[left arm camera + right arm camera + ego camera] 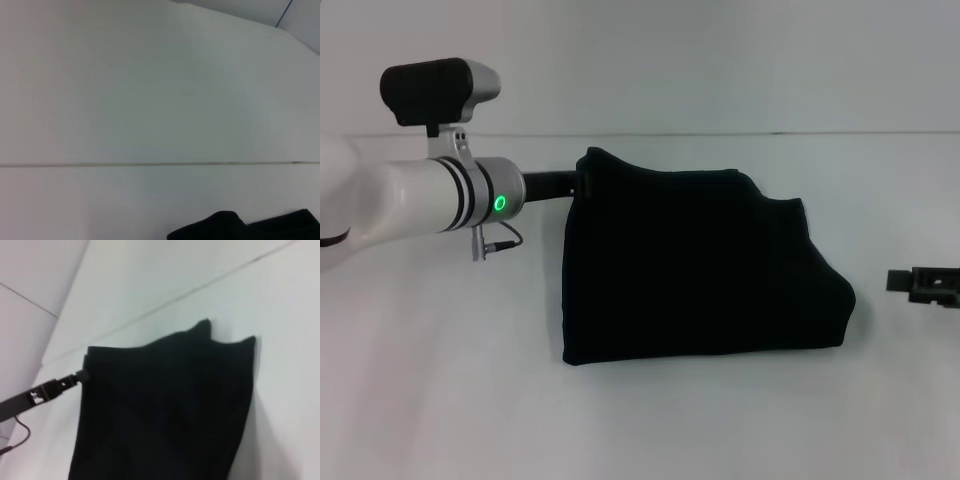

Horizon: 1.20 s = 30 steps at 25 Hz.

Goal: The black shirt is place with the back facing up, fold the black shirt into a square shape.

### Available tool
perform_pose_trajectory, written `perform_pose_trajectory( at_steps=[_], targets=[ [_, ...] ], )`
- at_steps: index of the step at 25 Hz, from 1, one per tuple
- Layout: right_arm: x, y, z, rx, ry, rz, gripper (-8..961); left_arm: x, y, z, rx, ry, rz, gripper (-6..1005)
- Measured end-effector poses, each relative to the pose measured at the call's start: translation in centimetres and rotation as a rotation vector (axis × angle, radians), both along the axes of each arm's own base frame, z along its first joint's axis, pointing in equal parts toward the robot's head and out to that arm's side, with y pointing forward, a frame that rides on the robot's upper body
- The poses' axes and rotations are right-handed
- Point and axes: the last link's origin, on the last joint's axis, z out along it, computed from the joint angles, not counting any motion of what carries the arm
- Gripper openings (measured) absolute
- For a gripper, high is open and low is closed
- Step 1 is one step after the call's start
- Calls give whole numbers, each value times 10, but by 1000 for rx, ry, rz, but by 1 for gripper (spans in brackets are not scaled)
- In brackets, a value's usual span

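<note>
The black shirt [700,270] lies folded into a rough rectangle in the middle of the white table, and no print shows on it. My left gripper [582,186] reaches in from the left and is shut on the shirt's far left corner, which stands up in a small peak. The right wrist view shows the shirt [165,405] with the left gripper [80,376] at its corner. A strip of the shirt [250,227] shows in the left wrist view. My right gripper [926,285] is held above the table to the right of the shirt, apart from it.
The white table [440,400] runs all around the shirt. A seam line [720,134] crosses the far side of the table. A thin cable [500,243] hangs under the left wrist.
</note>
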Motion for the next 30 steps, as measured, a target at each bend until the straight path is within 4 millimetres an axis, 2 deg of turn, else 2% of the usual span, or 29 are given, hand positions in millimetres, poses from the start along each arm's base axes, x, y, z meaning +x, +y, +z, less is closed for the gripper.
perform_pose_trajectory(
  at_steps=[2,7,15,30],
  targets=[
    [1,-1,2,12,10,5,476,4,2,0,-1,0,-8,30],
    [0,-2,2,30,15,25,724,15,7,0,-2,5,-35,30],
    [-1,1,4,51,20,38,750,21,12,3,3,13,-53,30],
    [-5,7,7,64,8,54,747,16,11,4,30,-19,-2,30]
  ],
)
